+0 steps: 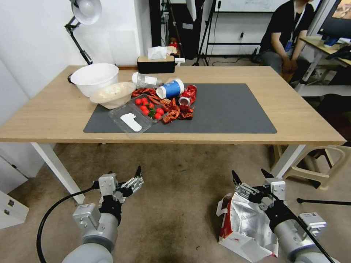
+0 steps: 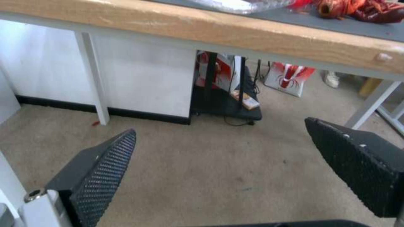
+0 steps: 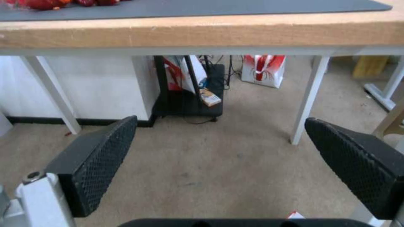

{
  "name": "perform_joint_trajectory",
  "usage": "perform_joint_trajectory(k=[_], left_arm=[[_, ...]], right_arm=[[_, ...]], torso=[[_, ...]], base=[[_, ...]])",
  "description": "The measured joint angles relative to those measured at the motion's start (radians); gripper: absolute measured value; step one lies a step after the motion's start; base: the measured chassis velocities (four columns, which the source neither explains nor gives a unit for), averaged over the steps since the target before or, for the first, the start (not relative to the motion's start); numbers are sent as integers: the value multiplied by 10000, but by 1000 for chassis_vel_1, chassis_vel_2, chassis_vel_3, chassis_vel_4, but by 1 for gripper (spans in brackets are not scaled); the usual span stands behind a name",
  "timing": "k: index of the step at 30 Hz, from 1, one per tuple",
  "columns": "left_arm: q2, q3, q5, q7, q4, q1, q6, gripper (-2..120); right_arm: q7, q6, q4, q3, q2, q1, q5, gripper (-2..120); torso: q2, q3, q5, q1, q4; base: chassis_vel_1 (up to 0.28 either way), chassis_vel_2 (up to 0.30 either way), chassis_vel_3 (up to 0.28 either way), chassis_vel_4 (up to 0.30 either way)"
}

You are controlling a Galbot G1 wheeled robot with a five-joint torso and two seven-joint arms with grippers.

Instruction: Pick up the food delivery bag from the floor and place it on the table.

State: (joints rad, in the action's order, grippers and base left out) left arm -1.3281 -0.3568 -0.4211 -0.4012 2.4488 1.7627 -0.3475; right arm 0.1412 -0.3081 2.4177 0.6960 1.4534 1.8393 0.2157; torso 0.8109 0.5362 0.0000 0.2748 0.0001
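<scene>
The food delivery bag [image 1: 245, 223] lies on the floor [image 1: 175, 190] at my lower right, white with a red side and its silver foil mouth facing up. My right gripper [image 1: 251, 176] hangs open just over that mouth, with nothing between its fingers. In the right wrist view the right gripper [image 3: 221, 120] stands wide open over bare floor, and a corner of the bag [image 3: 296, 215] peeks in near it. My left gripper [image 1: 124, 176] is open over the floor to the left, also seen wide open [image 2: 219, 126]. The table [image 1: 303, 120] with its dark grey mat [image 1: 226, 109] stands ahead.
On the table's left half are white bowls [image 1: 95, 77], a blue cup [image 1: 171, 88], a red can [image 1: 188, 95], crayfish shells and a clear tray of tomatoes [image 1: 148, 107]. White table legs [image 1: 55, 166] and a plastic stool [image 1: 321, 162] flank the floor. Another red-and-white bag [image 3: 263, 70] stands beyond the table.
</scene>
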Motion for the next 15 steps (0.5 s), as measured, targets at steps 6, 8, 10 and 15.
perform_joint_trajectory(k=[6, 8, 10, 15], left_arm=[[26, -35, 168, 47, -92, -52, 114, 100], [50, -71, 263, 94, -145, -75, 187, 100], [52, -75, 291, 107, -158, -76, 210, 100], [42, -77, 427, 151, -222, -81, 317, 100]], right_arm=[[18, 68, -48, 11, -10, -6, 11, 100], [60, 139, -123, 12, -12, -10, 12, 100], [70, 148, -137, 9, -10, -11, 12, 100], [83, 193, -198, -10, -8, -35, 5, 100]], torso=[[-151, -92, -1, -62, -1], [-355, -209, -1, -147, 0], [-405, -238, 0, -168, -1], [-698, -411, -1, -287, 0]], base=[[0, 0, 0, 0], [0, 0, 0, 0], [0, 0, 0, 0], [0, 0, 0, 0]])
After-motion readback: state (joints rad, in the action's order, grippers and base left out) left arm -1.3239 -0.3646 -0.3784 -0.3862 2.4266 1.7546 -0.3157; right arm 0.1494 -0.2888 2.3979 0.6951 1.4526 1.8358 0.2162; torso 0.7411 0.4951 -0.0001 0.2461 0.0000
